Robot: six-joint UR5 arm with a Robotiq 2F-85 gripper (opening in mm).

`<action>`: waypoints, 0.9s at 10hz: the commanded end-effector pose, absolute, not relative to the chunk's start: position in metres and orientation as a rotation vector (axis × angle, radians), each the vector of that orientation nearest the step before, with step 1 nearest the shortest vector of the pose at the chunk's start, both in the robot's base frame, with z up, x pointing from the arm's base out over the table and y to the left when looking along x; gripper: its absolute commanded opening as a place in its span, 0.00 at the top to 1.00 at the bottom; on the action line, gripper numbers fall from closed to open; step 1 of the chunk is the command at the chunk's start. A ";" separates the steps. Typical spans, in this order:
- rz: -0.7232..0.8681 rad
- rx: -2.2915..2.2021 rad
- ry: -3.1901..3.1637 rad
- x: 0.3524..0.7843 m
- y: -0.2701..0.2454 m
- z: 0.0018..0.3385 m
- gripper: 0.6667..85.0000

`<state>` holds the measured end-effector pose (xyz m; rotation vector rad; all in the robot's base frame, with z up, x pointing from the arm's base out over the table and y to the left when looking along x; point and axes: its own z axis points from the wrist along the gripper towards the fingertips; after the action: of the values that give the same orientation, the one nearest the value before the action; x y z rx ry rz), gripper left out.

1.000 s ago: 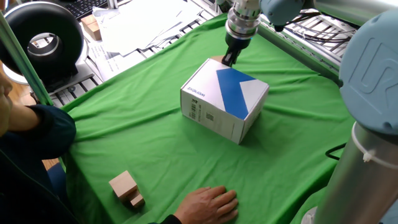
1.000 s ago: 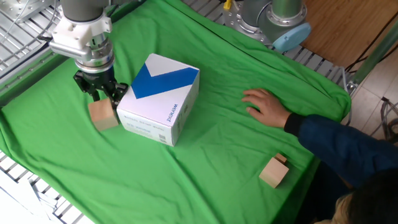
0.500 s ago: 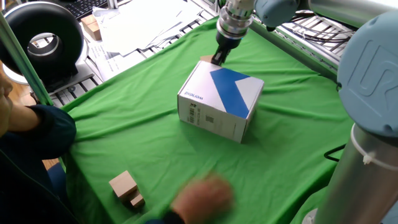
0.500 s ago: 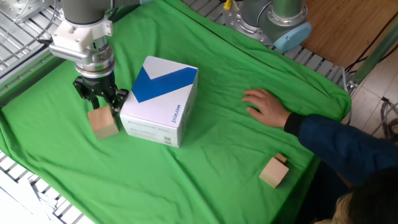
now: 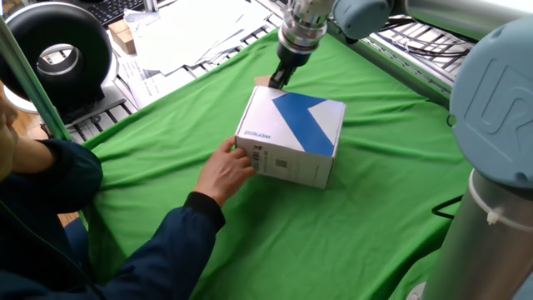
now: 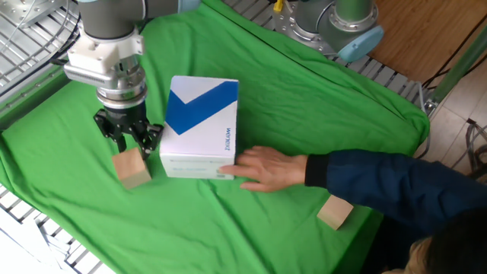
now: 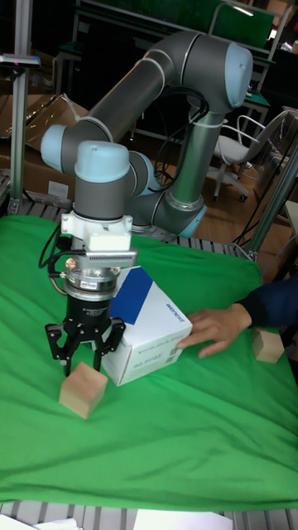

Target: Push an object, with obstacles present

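The object, a small light-tan wooden cube (image 6: 132, 167) (image 7: 83, 389), lies on the green cloth (image 6: 319, 99) left of the obstacle. In one fixed view only a sliver of the cube (image 5: 262, 82) shows behind the box. The obstacle is a large white box with a blue diagonal band (image 6: 199, 125) (image 5: 291, 133) (image 7: 149, 327). My gripper (image 6: 128, 144) (image 7: 85, 358) (image 5: 279, 79) points straight down, partly open and holding nothing. Its tips are just above and behind the cube, beside the box's left face.
A person's hand (image 6: 266, 167) (image 5: 229, 171) (image 7: 215, 327) rests against the box's side, with the sleeve reaching across the cloth. A tan block with a tinier block (image 6: 335, 211) (image 7: 267, 345) lies near the cloth's edge. Papers (image 5: 191, 29) and a black ring lamp (image 5: 62, 54) sit beyond the cloth.
The gripper and the cube have slid along the box's side. The box has turned and shifted. The person's hand left the cloth and now presses on the box.
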<state>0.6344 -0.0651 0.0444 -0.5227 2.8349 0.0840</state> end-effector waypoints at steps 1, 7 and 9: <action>0.123 -0.496 2.816 0.642 -0.045 0.049 0.40; 0.101 -0.450 2.868 0.632 -0.039 0.049 0.38; 0.085 -0.424 2.893 0.623 -0.033 0.053 0.38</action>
<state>0.6309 -0.0391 0.0487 -0.4638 2.8669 0.0872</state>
